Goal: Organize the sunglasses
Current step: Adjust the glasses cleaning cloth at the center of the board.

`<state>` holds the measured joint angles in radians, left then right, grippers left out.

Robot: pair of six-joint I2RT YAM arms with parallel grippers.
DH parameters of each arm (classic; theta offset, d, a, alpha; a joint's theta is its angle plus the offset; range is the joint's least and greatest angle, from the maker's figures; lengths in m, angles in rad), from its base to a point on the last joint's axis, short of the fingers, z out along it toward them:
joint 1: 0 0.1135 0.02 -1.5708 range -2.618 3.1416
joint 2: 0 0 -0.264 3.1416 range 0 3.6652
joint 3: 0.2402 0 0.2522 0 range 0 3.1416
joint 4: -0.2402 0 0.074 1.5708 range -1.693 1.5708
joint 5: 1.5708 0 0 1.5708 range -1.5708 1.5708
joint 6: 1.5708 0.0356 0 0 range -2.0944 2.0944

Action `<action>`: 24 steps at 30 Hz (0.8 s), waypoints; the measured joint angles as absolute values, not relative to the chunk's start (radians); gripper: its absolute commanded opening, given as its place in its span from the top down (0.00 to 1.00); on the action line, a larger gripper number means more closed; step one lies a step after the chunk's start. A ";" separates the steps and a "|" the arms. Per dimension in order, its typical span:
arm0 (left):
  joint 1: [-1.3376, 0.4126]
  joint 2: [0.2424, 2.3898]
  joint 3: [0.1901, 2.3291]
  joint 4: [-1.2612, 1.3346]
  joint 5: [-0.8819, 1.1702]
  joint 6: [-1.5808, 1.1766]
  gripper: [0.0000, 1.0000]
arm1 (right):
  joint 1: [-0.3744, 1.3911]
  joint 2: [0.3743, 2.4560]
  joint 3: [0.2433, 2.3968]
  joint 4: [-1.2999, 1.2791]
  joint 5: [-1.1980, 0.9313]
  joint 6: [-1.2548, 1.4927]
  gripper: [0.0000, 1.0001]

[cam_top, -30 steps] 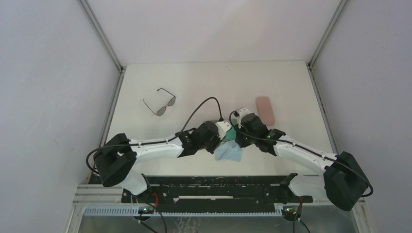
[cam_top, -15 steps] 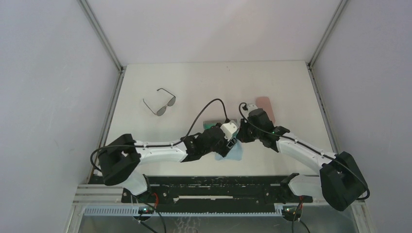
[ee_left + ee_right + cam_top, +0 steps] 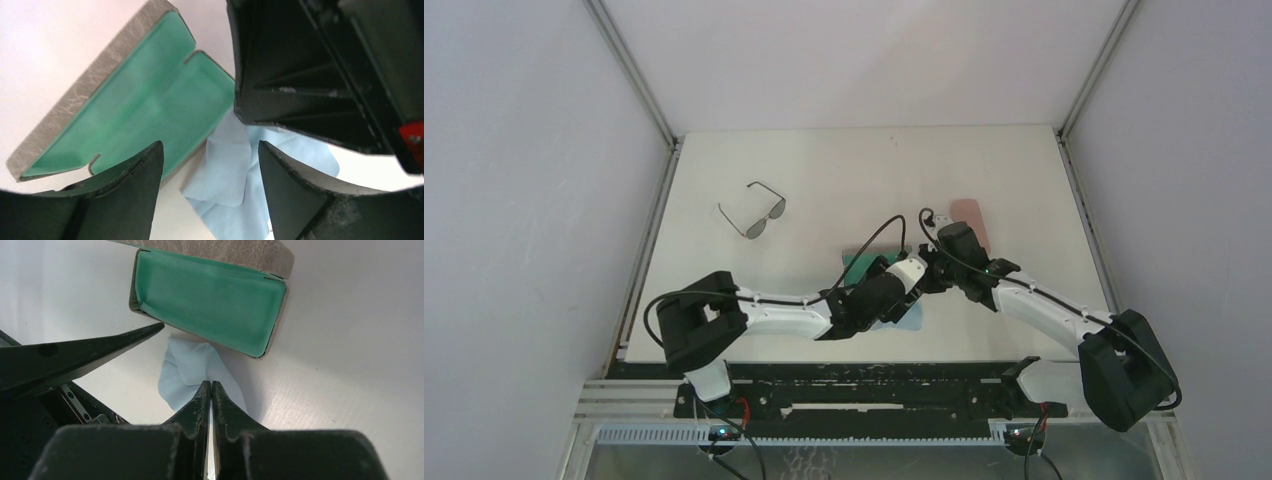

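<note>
sunglasses (image 3: 752,212) | thin black frame, dark lenses | unfolded | far-left on table (image 3: 984,160)

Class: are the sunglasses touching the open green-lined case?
Apart. The top view shows the sunglasses lying far left of the case, bare table between them.

An open glasses case (image 3: 210,295) shows a mint-green lining inside a mottled grey-brown shell on the white table (image 3: 824,170), next to a pale blue cloth (image 3: 185,372). To its right lies a plain pink case (image 3: 972,222), and to the far left the sunglasses (image 3: 752,212), with a thin black frame and dark lenses. The left arm (image 3: 774,312) and right arm (image 3: 1044,305) are white with black joints and black cables, the left gripper (image 3: 210,150) and right gripper (image 3: 211,385) are matt black, a small red patch (image 3: 411,137) marks a black housing in the left wrist view, and the walls (image 3: 524,200) are flat pale grey.
</note>
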<state>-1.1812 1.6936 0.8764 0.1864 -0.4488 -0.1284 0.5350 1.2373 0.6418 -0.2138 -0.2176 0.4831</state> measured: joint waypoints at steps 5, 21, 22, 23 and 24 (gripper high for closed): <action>-1.189 1.732 0.910 0.204 -0.534 -0.129 0.26 | 0.517 1.248 0.642 -0.212 -0.220 0.491 1.00; -1.197 1.810 0.960 0.235 -0.571 -0.124 0.41 | 0.471 1.259 0.631 -0.212 -0.220 0.492 1.00; -1.198 1.813 0.961 0.236 -0.573 -0.122 0.43 | 0.471 1.259 0.630 -0.212 -0.218 0.492 1.00; -1.198 1.816 0.962 0.237 -0.574 -0.121 0.45 | 0.469 1.259 0.630 -0.212 -0.219 0.491 1.00; -1.199 1.818 0.962 0.237 -0.576 -0.121 0.46 | 0.467 1.259 0.630 -0.212 -0.221 0.492 1.00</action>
